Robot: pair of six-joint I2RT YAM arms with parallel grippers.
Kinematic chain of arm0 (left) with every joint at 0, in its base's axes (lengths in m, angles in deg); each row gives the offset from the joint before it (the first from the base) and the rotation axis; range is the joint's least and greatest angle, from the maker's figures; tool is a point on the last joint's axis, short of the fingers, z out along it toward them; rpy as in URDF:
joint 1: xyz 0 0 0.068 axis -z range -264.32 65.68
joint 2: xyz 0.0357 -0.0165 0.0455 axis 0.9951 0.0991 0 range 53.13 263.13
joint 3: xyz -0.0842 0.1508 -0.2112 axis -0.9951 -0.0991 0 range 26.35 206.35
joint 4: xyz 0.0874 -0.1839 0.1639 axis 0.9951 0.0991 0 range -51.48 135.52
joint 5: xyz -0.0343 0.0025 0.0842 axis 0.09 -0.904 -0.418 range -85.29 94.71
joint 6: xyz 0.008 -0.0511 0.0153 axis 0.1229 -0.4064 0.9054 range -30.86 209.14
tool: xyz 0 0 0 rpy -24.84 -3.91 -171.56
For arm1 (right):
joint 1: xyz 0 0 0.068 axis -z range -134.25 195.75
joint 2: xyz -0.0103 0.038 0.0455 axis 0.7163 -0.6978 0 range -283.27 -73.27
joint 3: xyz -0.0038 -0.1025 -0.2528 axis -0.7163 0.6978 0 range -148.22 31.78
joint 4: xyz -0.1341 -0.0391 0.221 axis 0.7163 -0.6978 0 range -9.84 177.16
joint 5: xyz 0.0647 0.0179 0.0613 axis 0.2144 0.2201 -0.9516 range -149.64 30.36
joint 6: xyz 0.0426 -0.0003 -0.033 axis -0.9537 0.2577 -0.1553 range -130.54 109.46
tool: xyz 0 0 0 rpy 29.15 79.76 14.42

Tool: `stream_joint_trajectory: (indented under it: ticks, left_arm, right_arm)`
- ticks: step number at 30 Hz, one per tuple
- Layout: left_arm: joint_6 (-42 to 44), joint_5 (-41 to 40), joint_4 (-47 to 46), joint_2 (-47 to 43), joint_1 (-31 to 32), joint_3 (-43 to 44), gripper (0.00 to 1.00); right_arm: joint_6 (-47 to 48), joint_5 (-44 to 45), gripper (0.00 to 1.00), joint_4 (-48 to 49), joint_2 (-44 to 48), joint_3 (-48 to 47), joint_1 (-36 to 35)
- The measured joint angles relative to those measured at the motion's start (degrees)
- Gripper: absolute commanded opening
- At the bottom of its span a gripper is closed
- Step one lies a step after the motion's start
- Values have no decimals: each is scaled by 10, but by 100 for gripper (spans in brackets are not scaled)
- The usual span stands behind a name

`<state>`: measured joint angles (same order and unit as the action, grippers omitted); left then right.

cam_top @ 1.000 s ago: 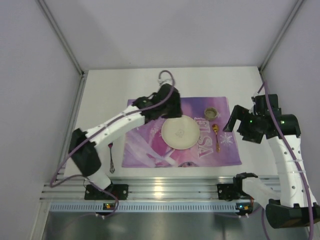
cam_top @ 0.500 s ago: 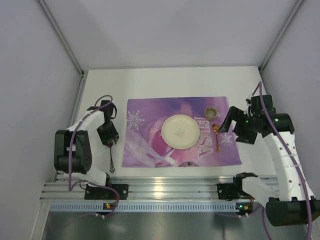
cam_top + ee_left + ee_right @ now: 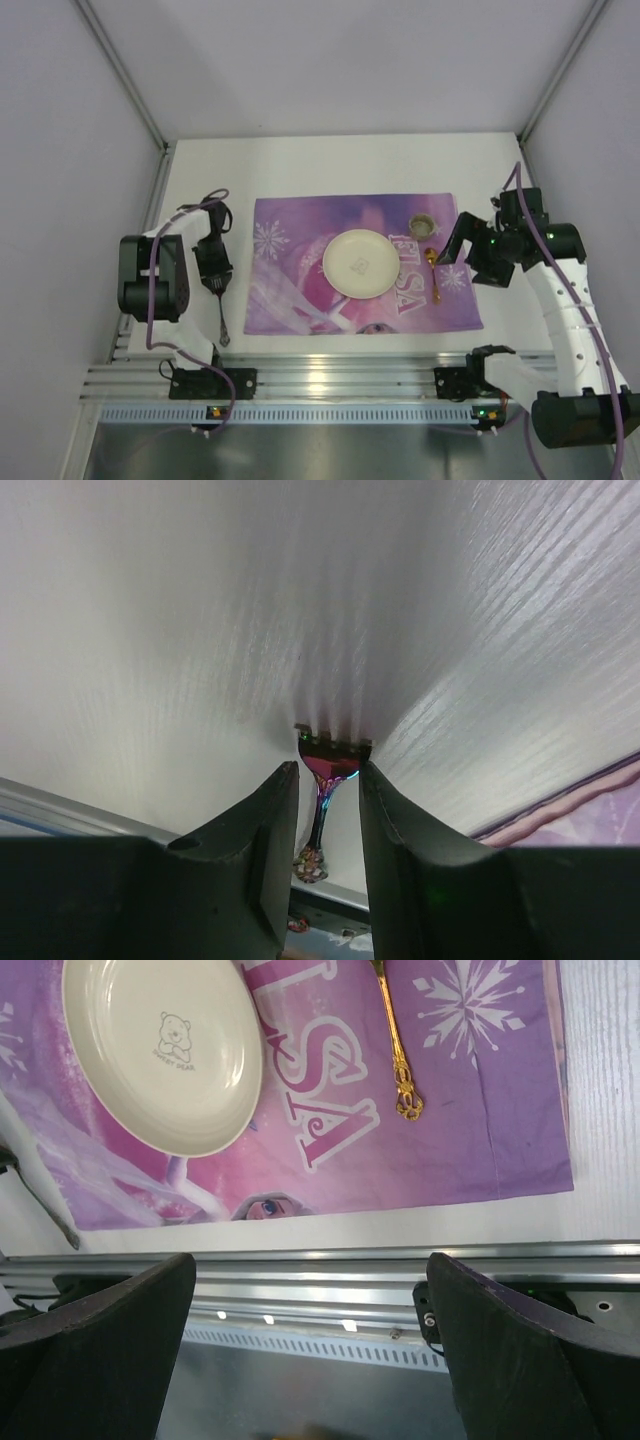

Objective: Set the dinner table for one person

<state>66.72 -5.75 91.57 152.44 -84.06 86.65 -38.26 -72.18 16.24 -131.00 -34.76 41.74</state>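
Note:
The dinner table (image 3: 300,165) is a white tabletop carrying a purple ELSA placemat (image 3: 300,300). On the mat lie a cream plate (image 3: 360,263), a small cup (image 3: 423,224) and a gold spoon (image 3: 433,275). An iridescent fork (image 3: 222,318) lies on the bare table left of the mat. My left gripper (image 3: 216,283) is low over the fork's head. In the left wrist view the fork (image 3: 333,752) lies between the narrowed jaws of that gripper (image 3: 327,768), with gaps beside its neck. My right gripper (image 3: 465,250) hangs wide open above the mat's right side, holding nothing.
A ribbed aluminium rail (image 3: 330,380) runs along the table's near edge, and shows in the right wrist view as the rail (image 3: 320,1280) below the plate (image 3: 160,1050) and spoon (image 3: 395,1045). Frame posts and grey walls close in the sides and back.
My left arm swung from beside the plate to the table's left side and came down over the fork, its jaws narrowing. The right gripper shifted only slightly.

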Motion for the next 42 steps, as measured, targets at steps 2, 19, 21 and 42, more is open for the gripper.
stream_joint_trajectory:
  ticks: [2, 19, 21, 42]
  left_arm:
    - [12, 2, 7, 10, -6, 5, 34]
    - [42, 14, 76, 113, -12, 105, 23]
    - [45, 5, 82, 133, -14, 139, 22]
    - [68, 62, -31, 157, -17, 371, 59]
  right_arm:
    - [0, 4, 100, 0, -5, 0, 0]
    - [-6, 24, 100, 6, -55, -1, 0]
    - [-8, 26, 100, 8, -57, -4, 0]
    - [-28, 35, 100, 23, -59, 0, 0]
